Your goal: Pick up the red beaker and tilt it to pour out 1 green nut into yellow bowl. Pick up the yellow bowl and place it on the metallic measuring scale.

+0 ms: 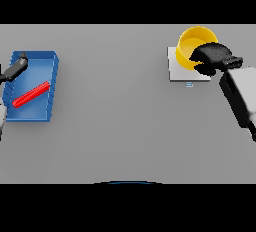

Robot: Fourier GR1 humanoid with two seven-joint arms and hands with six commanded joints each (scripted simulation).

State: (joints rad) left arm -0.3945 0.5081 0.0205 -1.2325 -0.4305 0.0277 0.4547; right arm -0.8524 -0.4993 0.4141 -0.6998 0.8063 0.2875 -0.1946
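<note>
Red beaker (31, 94) lies flat in the blue tray (51, 88) at the left, its long axis running near-left to far-right. Left hand (18, 66) hovers over the tray's far-left corner, fingers straight, holding nothing. Far right, the right hand (212, 57) curls round the yellow bowl (191, 47) above the metallic scale (177, 73).

Grey table (120, 126) bears a blue tray (50, 66) at left, a metallic scale (175, 73) at right

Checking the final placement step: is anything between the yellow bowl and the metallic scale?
Nothing visible. The yellow bowl, held by the right hand, is already over the metallic scale, overlapping its far edge.
</note>
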